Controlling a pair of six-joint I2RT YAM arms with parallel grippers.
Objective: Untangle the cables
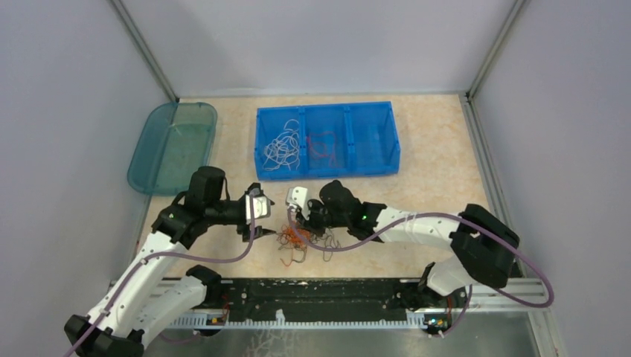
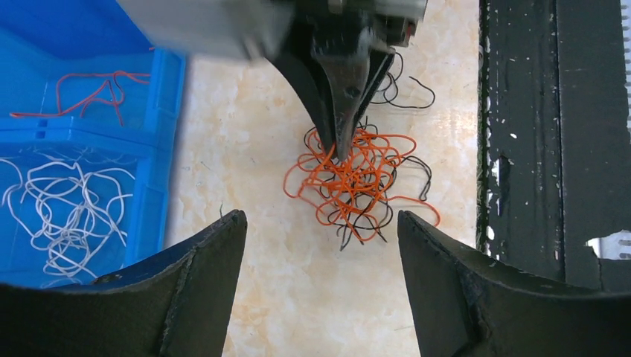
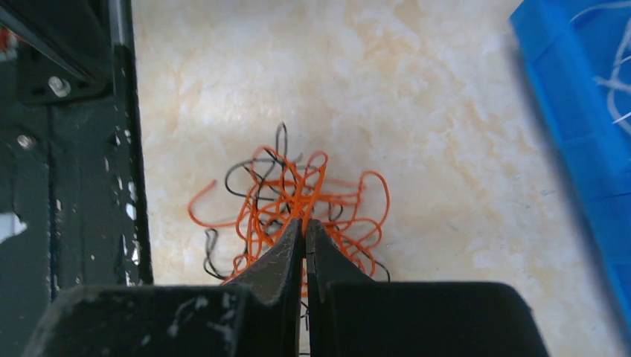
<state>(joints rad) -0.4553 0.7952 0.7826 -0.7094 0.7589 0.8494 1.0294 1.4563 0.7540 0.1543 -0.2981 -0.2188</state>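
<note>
We are at the picking-apart step: the tangle of thin orange and black cables [image 1: 299,239] [image 2: 356,182] [image 3: 298,195] lies in a loose heap on the tabletop [image 1: 431,186], about midway along its near edge and just beside the black mounting rail [image 1: 320,297]. The right claw [image 1: 296,223] [image 2: 342,152] [image 3: 303,223] stands tip-down in the heap with its fingers pressed together, and as far as we can judge it is pinching one or more orange strands near the heap's middle. The left claw [image 1: 251,227] [image 2: 320,219] hangs just beside the heap on its left side, its fingers spread wide and holding nothing.

At the middle of the far edge sits the blue plastic three-compartment bin [image 1: 327,169] [image 2: 160,111], with loose white wires [image 1: 283,147] [image 2: 67,204] in its left compartment, red-orange wires [image 1: 321,145] [image 2: 89,93] in the middle one, and nothing we can make out in the right one. So we judge the white is sorted and the orange and black are not.

The next move calls for a slow lift by the right claw. If the whole heap rises with it, the left claw should pin the black strands down while the orange is drawn free
</note>
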